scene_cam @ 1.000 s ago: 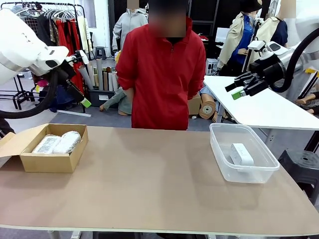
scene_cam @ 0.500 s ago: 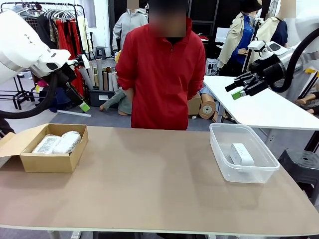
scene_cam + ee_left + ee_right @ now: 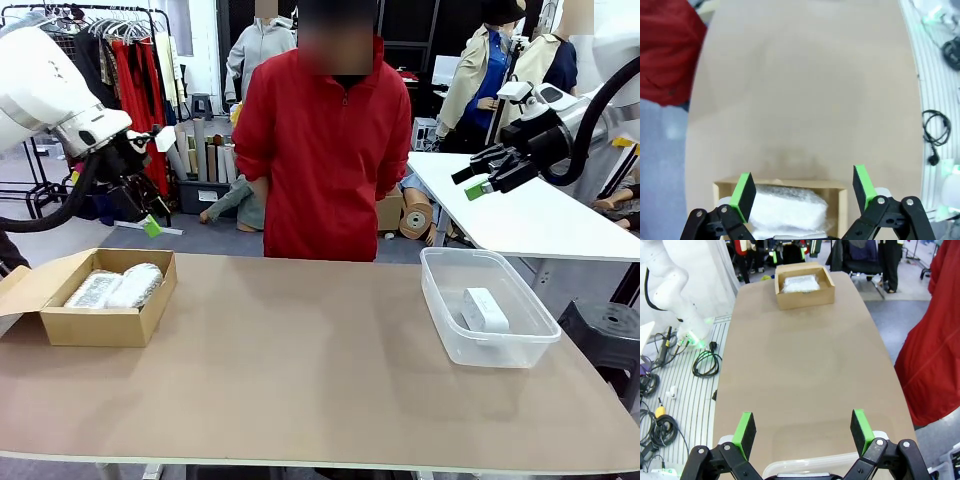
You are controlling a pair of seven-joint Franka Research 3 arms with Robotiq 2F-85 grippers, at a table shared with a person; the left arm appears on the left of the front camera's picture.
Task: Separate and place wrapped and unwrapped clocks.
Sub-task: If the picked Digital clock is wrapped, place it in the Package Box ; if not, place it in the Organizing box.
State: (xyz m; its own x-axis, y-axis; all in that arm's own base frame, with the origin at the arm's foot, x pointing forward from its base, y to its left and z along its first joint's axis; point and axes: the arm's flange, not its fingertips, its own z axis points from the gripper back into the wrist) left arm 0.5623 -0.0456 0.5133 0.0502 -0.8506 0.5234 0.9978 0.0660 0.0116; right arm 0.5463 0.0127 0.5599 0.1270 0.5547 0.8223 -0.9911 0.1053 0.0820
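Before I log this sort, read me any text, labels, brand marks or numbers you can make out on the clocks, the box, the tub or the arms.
No readable text in any view.
Cardboard box: plain brown, no print visible.
Clear tub: no label visible.
Bare clock in the tub: smooth white, any marking too small to read.
Wrapped clocks in the box: bubble wrap hides any print.
Left arm and right arm: no legible marks.

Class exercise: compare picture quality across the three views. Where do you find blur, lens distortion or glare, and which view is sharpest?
Front view: sharp and evenly lit, soft shadows beside the cardboard box and clear tub.
Left wrist view: soft and hazy throughout, the bubble-wrapped clock lacks detail, the table edges curve.
Right wrist view: crisper, yet wide-angle bending bows the table; no strong glare.
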